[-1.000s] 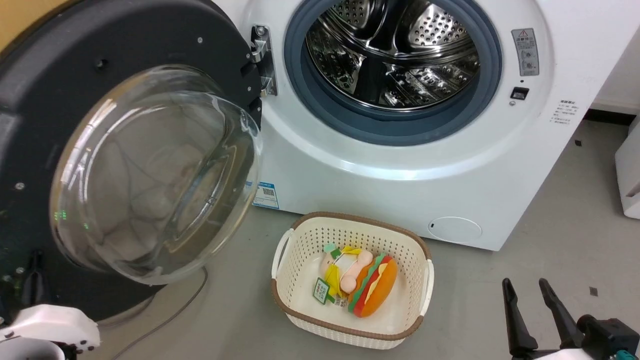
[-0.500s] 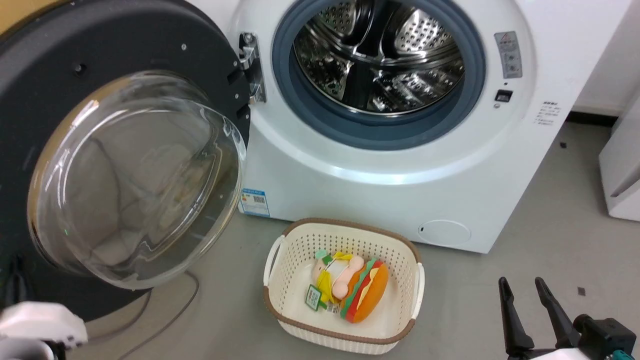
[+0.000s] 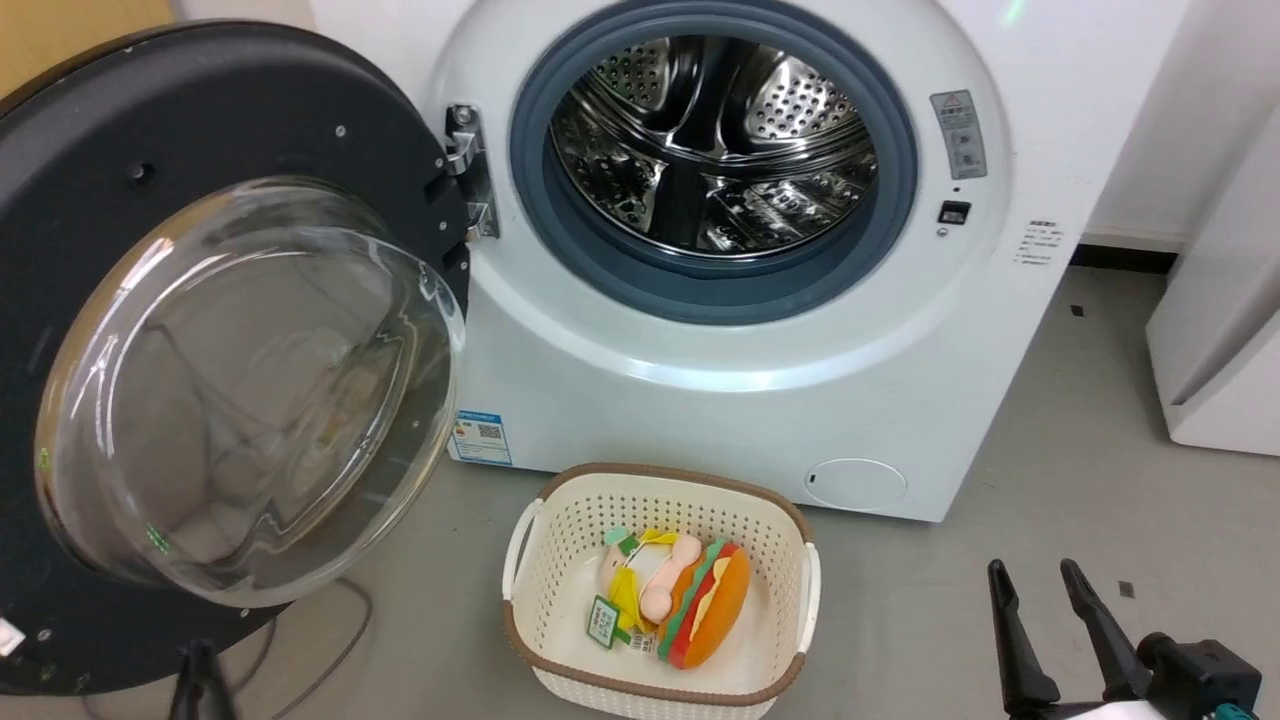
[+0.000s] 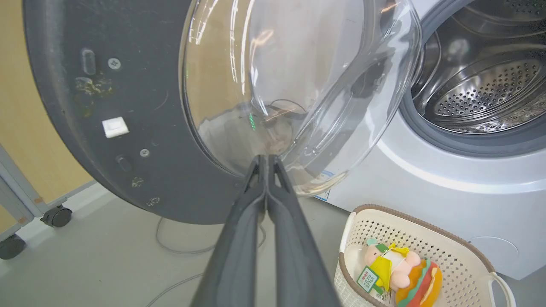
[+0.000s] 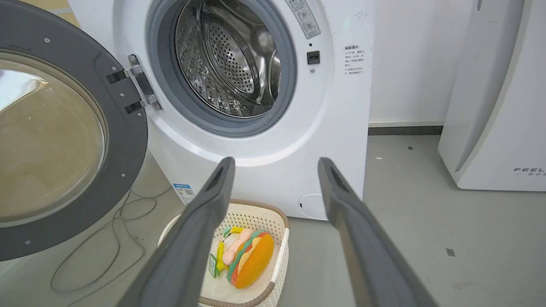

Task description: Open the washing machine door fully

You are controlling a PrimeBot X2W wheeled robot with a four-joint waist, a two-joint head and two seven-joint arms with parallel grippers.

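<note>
Grey floor [image 3: 1000, 480] runs in front of a white washing machine [image 3: 700, 400] in the head view. Its steel drum [image 3: 710, 140] is exposed, and the washing machine door [image 3: 200, 110] is swung out on the robot's left, hanging from its hinge [image 3: 465, 165] with the glass bowl [image 3: 250, 390] bulging toward the camera. A cream basket [image 3: 540, 540] stands on the floor just before the machine, with a hot-dog-shaped plush toy [image 3: 705, 615] lying inside. The left gripper [image 3: 200, 670] shows as a dark tip under the door's lower edge, and the right gripper [image 3: 1032, 572] rises at the lower right with its fingers parted and empty. In the left wrist view the two fingers are pressed together with nothing between them. Their tips point at the bottom of the glass bowl, and whether they touch it I cannot tell. A thin cable [image 4: 179, 249] lies on the floor below the door. In the right wrist view the fingers stand wide apart and hold nothing, aimed at the machine's front above the basket. The door stands to the left, and a white appliance [image 5: 490, 106] is at the right.
</note>
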